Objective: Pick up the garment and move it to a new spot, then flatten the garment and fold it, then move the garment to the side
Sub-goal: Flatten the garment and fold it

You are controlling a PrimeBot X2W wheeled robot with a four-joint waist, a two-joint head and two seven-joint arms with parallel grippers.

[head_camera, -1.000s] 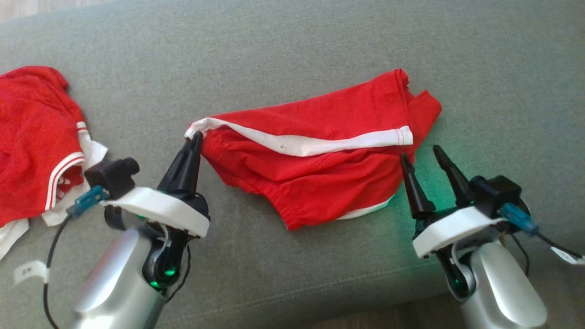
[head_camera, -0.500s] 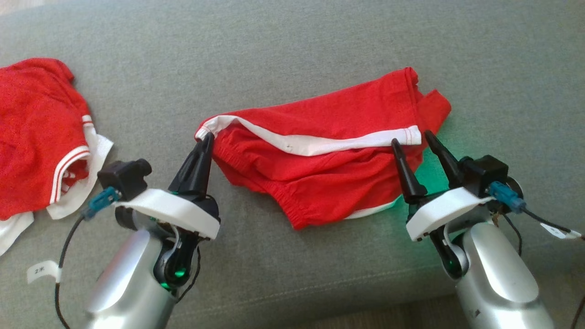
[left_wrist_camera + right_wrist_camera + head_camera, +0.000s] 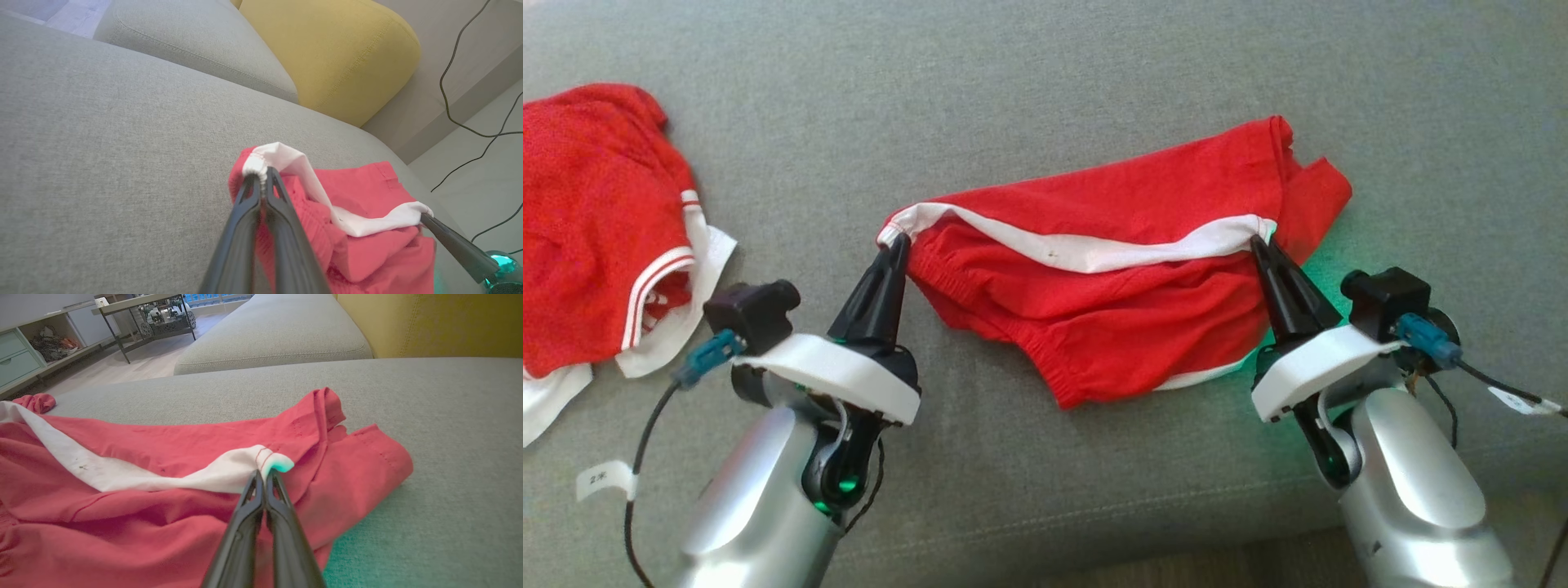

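Observation:
The garment point(image 3: 1127, 212) is a pair of red shorts with a white side stripe, lying crumpled on the grey sofa seat point(image 3: 1013, 98). My left gripper point(image 3: 896, 242) is shut on the stripe's left end, where the white cloth bunches at the fingertips point(image 3: 261, 179). My right gripper point(image 3: 1260, 243) is shut on the stripe's right end, the hem point(image 3: 269, 461) pinched between its closed fingers. The stripe sags between the two grips. In the left wrist view, my right gripper's dark finger point(image 3: 453, 245) shows at the far end of the garment point(image 3: 367, 245).
A second red garment with white trim point(image 3: 596, 229) lies at the left of the seat. A yellow cushion point(image 3: 339, 53) and another grey cushion point(image 3: 269, 330) stand behind. Shelving point(image 3: 36, 343) and floor lie beyond. The sofa's front edge point(image 3: 1094, 523) runs just below my arms.
My right gripper moved up to the stripe's right end and shut on it. The left gripper kept its grip. The head camera shifted slightly.

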